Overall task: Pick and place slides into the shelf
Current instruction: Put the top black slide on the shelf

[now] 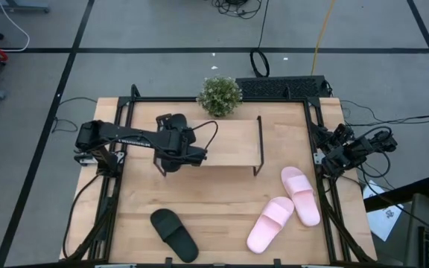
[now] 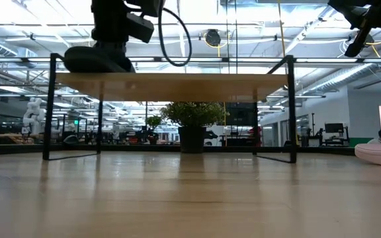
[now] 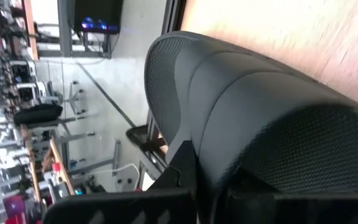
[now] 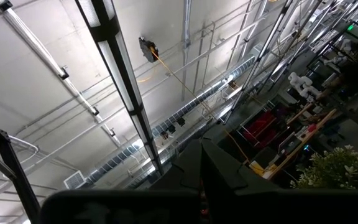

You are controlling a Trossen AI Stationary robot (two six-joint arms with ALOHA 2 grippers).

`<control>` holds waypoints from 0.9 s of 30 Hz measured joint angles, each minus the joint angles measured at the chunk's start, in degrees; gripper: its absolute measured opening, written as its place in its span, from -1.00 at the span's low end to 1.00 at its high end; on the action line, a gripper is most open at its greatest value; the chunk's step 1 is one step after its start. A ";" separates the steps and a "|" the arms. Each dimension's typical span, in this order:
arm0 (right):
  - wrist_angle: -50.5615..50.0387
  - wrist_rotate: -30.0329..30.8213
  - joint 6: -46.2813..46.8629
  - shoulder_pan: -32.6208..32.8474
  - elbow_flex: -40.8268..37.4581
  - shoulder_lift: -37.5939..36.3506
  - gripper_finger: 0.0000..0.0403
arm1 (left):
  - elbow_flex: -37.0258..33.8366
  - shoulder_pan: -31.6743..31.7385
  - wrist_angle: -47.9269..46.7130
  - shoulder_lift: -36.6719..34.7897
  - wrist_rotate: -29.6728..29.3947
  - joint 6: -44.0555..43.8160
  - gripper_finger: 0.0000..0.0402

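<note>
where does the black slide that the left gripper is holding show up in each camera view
High view: black slide on the shelf's left end, under the left gripper.
Low view: upper left, resting on the shelf board.
Left wrist view: fills the picture's middle and right, against the wood.
Right wrist view: not in it.
Shared landmark: the potted plant behind the shelf, seen in the high, low and right wrist views.

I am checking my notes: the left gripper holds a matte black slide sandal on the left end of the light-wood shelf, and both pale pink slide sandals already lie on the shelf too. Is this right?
Not quite. The high view shows both pale pink slide sandals lying on the wooden tabletop, right of the light-wood shelf. The left gripper does hold a matte black slide sandal on its left end.
</note>
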 joint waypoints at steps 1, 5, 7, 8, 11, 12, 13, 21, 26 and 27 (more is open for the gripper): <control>0.00 0.00 0.00 0.00 0.00 0.00 -1.00 | 0.03 -0.01 0.02 -0.02 0.28 -0.50 -0.96; -0.01 0.00 -0.01 0.00 0.01 0.00 -1.00 | 0.66 -0.11 0.42 -0.02 1.19 -1.80 -0.84; -0.01 0.00 -0.26 0.00 0.01 0.00 -1.00 | 0.78 -0.13 0.40 -0.01 1.37 -1.92 -0.78; -0.01 0.00 -0.43 0.00 0.01 0.00 -1.00 | 0.78 -0.13 0.45 0.00 1.47 -1.81 -0.75; 0.00 0.00 -0.46 0.00 0.02 0.00 -1.00 | 0.80 -0.13 0.49 0.00 2.25 -1.16 -0.66; 0.00 0.00 -0.46 0.00 0.02 0.00 -1.00 | 0.80 -0.13 0.51 0.00 2.54 -1.10 -0.63; 0.00 0.00 -0.46 0.00 0.01 0.00 -1.00 | 0.80 -0.13 0.53 0.00 2.79 -1.06 -0.60; 0.00 0.00 -0.46 0.00 0.01 0.00 -1.00 | 0.85 -0.17 0.58 0.00 5.13 -0.89 -0.31; -0.01 0.00 -0.48 0.00 0.00 0.00 -1.00 | 0.89 -0.20 0.52 -0.09 5.47 -1.13 -0.10; 0.00 0.00 -0.47 0.00 0.00 0.00 -1.00 | 0.89 -0.17 0.54 -0.33 5.48 -1.13 -0.06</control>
